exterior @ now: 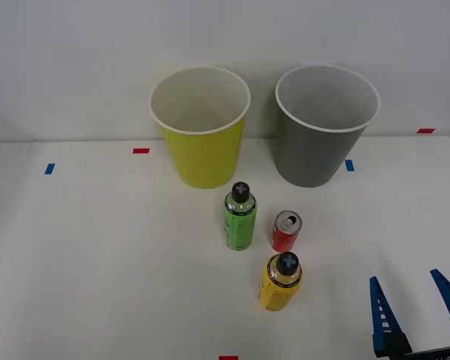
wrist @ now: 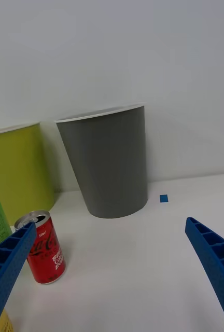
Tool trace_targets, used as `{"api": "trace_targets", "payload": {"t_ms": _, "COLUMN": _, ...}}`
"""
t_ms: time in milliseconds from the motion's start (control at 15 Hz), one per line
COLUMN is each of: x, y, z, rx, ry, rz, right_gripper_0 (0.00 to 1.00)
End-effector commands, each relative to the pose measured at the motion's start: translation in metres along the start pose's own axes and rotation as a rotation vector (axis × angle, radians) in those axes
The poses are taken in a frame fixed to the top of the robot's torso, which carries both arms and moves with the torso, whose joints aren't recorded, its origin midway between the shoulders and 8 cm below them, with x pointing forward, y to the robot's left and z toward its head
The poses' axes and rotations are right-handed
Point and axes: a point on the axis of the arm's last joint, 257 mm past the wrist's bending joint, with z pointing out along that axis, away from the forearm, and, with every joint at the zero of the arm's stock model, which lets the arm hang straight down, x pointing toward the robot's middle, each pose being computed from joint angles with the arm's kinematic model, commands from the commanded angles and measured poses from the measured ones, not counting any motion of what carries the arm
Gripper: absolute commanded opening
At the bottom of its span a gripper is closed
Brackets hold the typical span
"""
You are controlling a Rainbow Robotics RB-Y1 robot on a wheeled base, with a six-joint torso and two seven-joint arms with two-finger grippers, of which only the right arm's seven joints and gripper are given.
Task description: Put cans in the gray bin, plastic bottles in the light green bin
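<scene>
Your right gripper (exterior: 416, 311) is spread wide w/ nothing between its fingers (wrist: 215, 259), hovering near the table's (exterior: 97, 262) front-right. Red can (exterior: 286, 231) stands upright btwn green bottle (exterior: 240, 217) & yellow bottle (exterior: 280, 281), in front of gray bin (exterior: 315, 150). Light green bin (exterior: 202, 150) sits left of it.

The right end effector (exterior: 416, 304) has two bright blue, ribbed, wedge-shaped fingers (wrist: 215, 264) on a black base.

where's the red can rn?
Front view: the red can stands upright mid-table, right of the green-wrap bottle, just behind the yellow-wrap bottle, in front of the gray bin.
</scene>
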Motion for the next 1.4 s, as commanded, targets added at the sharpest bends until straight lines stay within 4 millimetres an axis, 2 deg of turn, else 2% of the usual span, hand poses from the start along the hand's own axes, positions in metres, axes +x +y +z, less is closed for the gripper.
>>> {"api": "trace_targets", "payload": {"t_ms": 67, "x": 0.0, "y": 0.0, "z": 0.0, "rx": 0.0, "ry": 0.0, "rz": 0.0, "right_gripper_0": 1.0}}
{"api": "trace_targets", "payload": {"t_ms": 600, "x": 0.0, "y": 0.0, "z": 0.0, "rx": 0.0, "ry": 0.0, "rz": 0.0, "right_gripper_0": 1.0}}
{"api": "trace_targets", "payload": {"t_ms": 667, "x": 0.019, "y": -0.003, "z": -0.008, "rx": 0.015, "ry": 0.048, "rz": 0.014, "right_gripper_0": 1.0}}
{"api": "trace_targets", "payload": {"t_ms": 733, "x": 0.024, "y": -0.004, "z": -0.01, "rx": 0.022, "ry": 0.054, "rz": 0.028, "right_gripper_0": 1.0}}
{"api": "trace_targets", "payload": {"t_ms": 933, "x": 0.022, "y": 0.0, "z": -0.016, "rx": 0.014, "ry": 0.046, "rz": 0.092, "right_gripper_0": 1.0}}
{"api": "trace_targets", "payload": {"t_ms": 1133, "x": 0.018, "y": 0.003, "z": -0.018, "rx": -0.023, "ry": 0.04, "rz": -0.063, "right_gripper_0": 1.0}}
{"api": "trace_targets", "payload": {"t_ms": 1400, "x": 0.019, "y": 0.013, "z": -0.019, "rx": -0.032, "ry": 0.03, "rz": -0.157, "right_gripper_0": 1.0}}
